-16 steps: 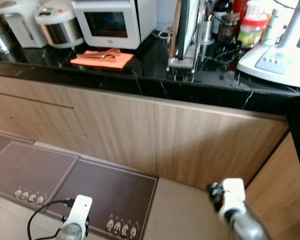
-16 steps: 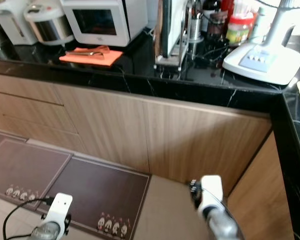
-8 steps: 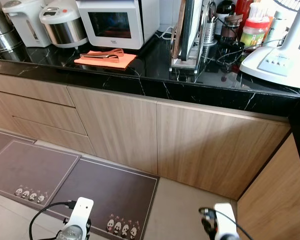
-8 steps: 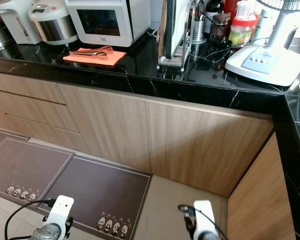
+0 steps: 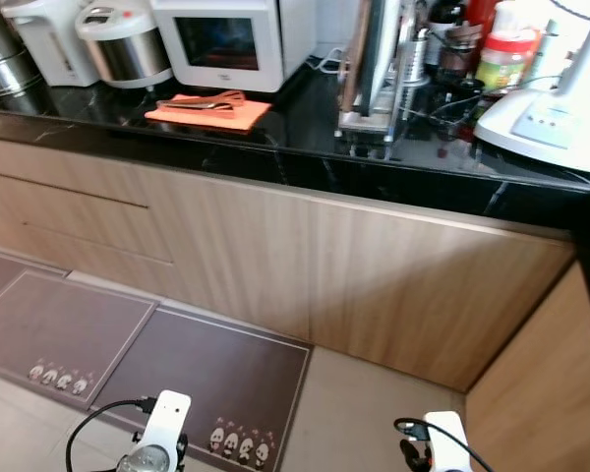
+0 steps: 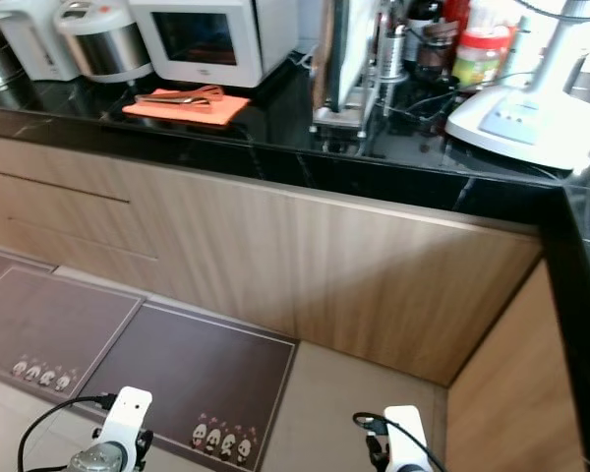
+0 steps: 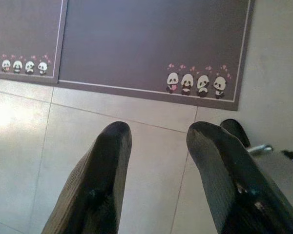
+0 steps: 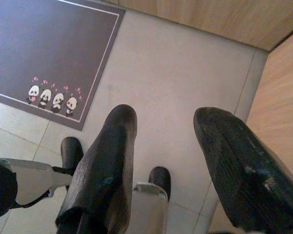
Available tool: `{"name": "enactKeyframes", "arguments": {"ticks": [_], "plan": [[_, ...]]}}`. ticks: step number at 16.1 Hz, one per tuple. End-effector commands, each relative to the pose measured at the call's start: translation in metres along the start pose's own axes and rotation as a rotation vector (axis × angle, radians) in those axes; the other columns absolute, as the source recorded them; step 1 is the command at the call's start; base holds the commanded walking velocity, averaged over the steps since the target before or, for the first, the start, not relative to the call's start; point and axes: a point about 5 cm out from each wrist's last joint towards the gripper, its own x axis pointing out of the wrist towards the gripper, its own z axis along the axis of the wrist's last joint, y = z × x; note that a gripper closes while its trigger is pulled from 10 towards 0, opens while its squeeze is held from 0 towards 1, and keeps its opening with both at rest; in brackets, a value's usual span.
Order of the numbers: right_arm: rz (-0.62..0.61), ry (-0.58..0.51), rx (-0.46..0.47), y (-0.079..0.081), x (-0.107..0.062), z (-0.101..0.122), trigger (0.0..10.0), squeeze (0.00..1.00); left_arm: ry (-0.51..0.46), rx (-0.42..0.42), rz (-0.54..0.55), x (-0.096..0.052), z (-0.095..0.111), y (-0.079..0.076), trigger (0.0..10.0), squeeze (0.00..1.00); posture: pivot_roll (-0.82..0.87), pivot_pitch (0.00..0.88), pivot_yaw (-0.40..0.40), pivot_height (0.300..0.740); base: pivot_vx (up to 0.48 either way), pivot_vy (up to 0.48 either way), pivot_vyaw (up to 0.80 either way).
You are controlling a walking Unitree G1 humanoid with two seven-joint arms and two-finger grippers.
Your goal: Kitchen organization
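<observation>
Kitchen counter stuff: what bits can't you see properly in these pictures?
- Fan: the head views' top edge cuts it off; just its white base and pole show.
- Bottles and jars: tops cut off, labels too small to read.
- Tool on the orange cloth: too small and blurred to name.
- Microwave: its window is dark, so the inside is hidden.
- Cupboards: doors shut.

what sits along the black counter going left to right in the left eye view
water boiler → rice cooker → white microwave with the orange cloth before it → cutting board rack → red-lidded jar → white fan base
</observation>
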Motion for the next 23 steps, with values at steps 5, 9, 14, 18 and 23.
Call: {"name": "enactKeyframes", "arguments": {"ticks": [5,9,14,18,23], "plan": [[0.036,-0.039,-0.001,0.013,0.005,0.014,10.0,0.0,0.024,-0.014,0.017,-0.001,-0.005,0.007,10.0,0.0,-0.17,0.0,0.079,0.74,0.0,0.346,0.0],[0.04,-0.043,-0.008,0.013,0.006,0.016,10.0,0.0,0.023,-0.016,0.017,-0.001,-0.005,0.007,10.0,0.0,-0.17,0.0,0.077,0.74,0.0,0.334,0.0],[0.03,-0.016,0.019,0.011,0.005,0.011,10.0,0.0,0.025,-0.017,0.022,-0.001,-0.005,0.009,10.0,0.0,-0.17,0.0,0.08,0.74,0.0,0.324,0.0],[0.021,-0.017,0.019,0.009,0.004,0.008,10.0,0.0,0.024,-0.018,0.021,-0.001,-0.005,0.009,10.0,0.0,-0.16,0.0,0.082,0.74,0.0,0.313,0.0],[0.012,0.067,0.024,0.009,-0.001,-0.015,10.0,0.0,0.026,-0.017,0.02,-0.001,-0.005,0.009,10.0,0.0,-0.16,0.0,0.083,0.74,0.0,0.309,-0.27]]}}
